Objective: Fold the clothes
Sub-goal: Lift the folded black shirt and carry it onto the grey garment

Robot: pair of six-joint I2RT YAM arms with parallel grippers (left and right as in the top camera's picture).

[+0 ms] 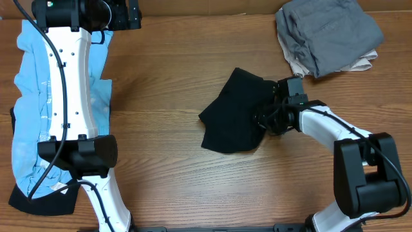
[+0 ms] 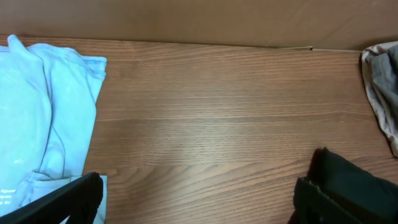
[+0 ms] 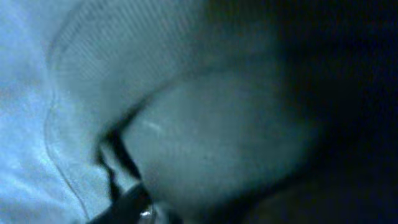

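Right gripper (image 1: 265,118) buried in black shirt (image 1: 233,111) edge, likely to lift a fold; cloth hides jaws, cannot tell grip. Left gripper (image 2: 199,205) wide open, empty, clear beside blue tee (image 2: 37,112)

no legible text; faint unreadable print (image 2: 5,194) on blue tee (image 2: 37,112)

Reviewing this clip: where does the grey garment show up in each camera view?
Overhead: grey garment in the top right corner.
Left wrist: grey garment at the right edge, cut off by the frame.
Right wrist: not in it; close-up cloth fills the picture.
Shared landmark: light blue shirt, on the left in overhead and in left wrist; the right wrist view shares none.
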